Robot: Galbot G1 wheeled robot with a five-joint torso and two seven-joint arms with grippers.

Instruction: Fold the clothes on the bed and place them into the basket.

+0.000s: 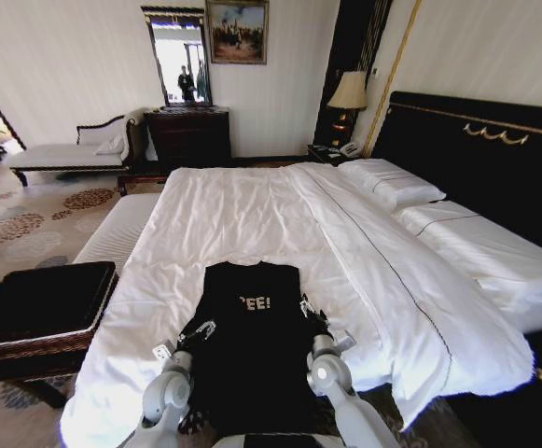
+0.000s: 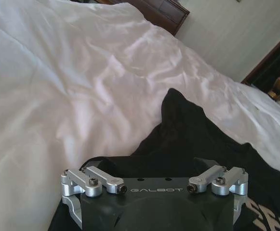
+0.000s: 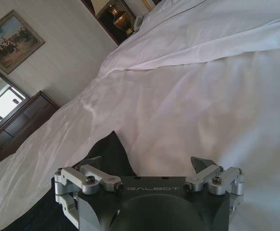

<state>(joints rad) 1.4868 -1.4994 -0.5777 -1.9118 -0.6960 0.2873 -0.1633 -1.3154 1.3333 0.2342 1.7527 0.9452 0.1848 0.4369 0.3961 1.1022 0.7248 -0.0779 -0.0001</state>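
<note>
End effectors (image 1: pixel 199 329) beside T-shirt (image 1: pixel 252 355)

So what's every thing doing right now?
T-shirt: lying flat on the bed, sleeves tucked in.
Bed: made, white sheet rumpled.
Basket: beside the bed, no T-shirt in it.
Left tool: at the T-shirt's left edge.
Right tool: at its right edge, open.
</note>
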